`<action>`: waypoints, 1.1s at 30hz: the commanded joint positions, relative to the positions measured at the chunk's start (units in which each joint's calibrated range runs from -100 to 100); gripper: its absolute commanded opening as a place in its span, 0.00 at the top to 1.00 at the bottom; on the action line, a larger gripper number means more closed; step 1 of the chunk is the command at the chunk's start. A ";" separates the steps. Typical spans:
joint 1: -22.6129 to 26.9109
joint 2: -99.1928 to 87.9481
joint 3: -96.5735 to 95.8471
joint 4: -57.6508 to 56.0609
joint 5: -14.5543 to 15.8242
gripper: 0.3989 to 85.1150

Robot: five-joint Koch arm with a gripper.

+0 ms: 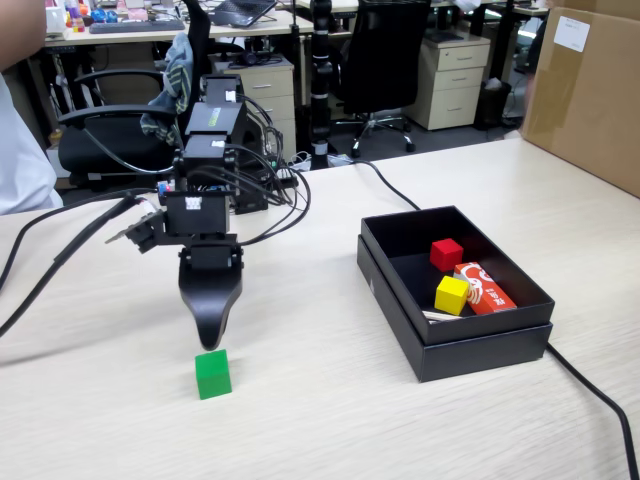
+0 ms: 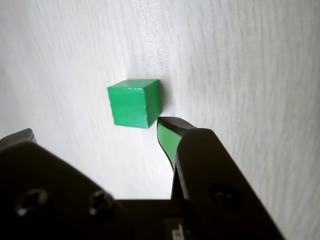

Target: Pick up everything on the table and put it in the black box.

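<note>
Green cube (image 1: 212,374) rests on the table (image 1: 330,420), left of the black box (image 1: 480,345). Gripper (image 2: 95,135) hangs just above it, jaws spread to straddle it, holding nothing.

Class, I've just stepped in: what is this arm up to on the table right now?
The arm is clearing the table into the black box. A red cube, a yellow cube and a small orange-and-white packet already lie inside. One green cube sits on the table, not yet gripped. The gripper hangs just above it, fingers apart, one tip close beside the cube in the wrist view.
</note>
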 commanded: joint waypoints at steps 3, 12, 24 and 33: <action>-0.44 3.52 8.31 -0.21 -0.63 0.44; -0.59 10.75 12.39 -0.21 -0.63 0.44; -0.29 12.82 12.48 -3.58 -1.86 0.53; -0.39 13.16 12.57 -6.25 -2.49 0.67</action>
